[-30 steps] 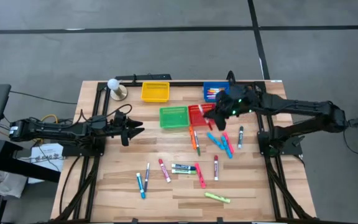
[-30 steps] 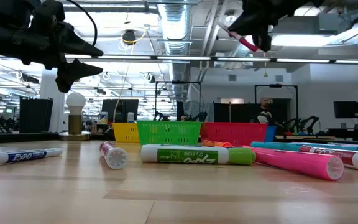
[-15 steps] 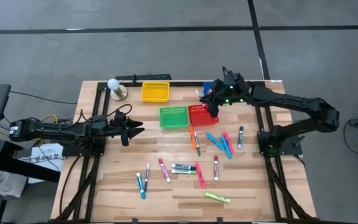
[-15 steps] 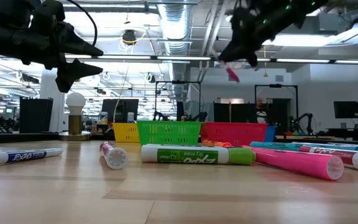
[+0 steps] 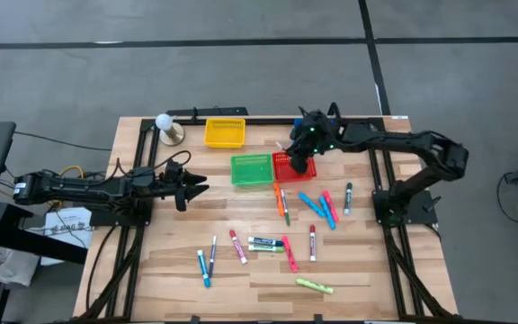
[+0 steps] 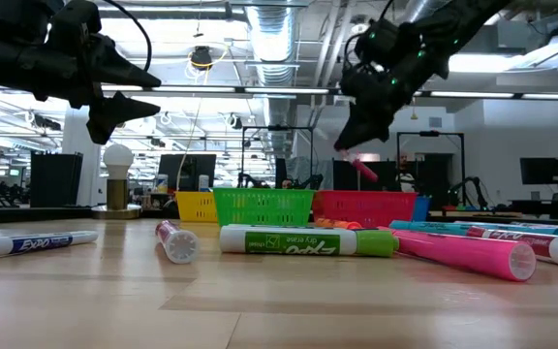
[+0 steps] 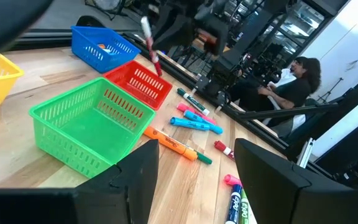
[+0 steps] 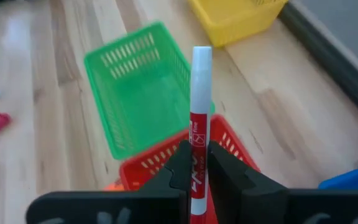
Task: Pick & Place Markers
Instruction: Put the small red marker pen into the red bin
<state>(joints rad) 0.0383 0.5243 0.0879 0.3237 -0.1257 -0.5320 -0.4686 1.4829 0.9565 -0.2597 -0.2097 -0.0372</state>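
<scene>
Counter edges: wooden counter point(image 5: 160, 270) carries all items; baskets sit along its far side, close to the far rail.
Open room: bare wood btwn left gripper and the green basket; also a bare strip along the near edge, below the loose markers.
Right gripper point(image 8: 196, 163): up in the air over the red basket point(image 5: 286, 167), fingers clamped on a red marker point(image 8: 197, 130) w/ white end, held tilted, white end pointing away from the gripper. In the low view the marker hangs tilted under the gripper, above the basket rim, not touching it.
Beside right gripper: green basket point(image 5: 251, 169) just beside the red one; yellow basket point(image 5: 224, 133) beyond that; blue basket point(image 7: 101, 46) on the other side, mostly hidden by the arm in the high view.
Left gripper point(image 5: 198, 185): fingers spread wide, holding nothing, hovering off the counter's left part, pointing toward the green basket, well apart from it.
Loose markers point(image 5: 281, 243): scattered flat on the counter, nearer than the right gripper; one cluster just past the red basket, rest spread toward the near edge.
Misc: light bulb point(image 5: 164, 122) on a stand at the far left corner.
Room behind: a person point(image 7: 294, 84) seated beyond the counter, seen from the left wrist view.
</scene>
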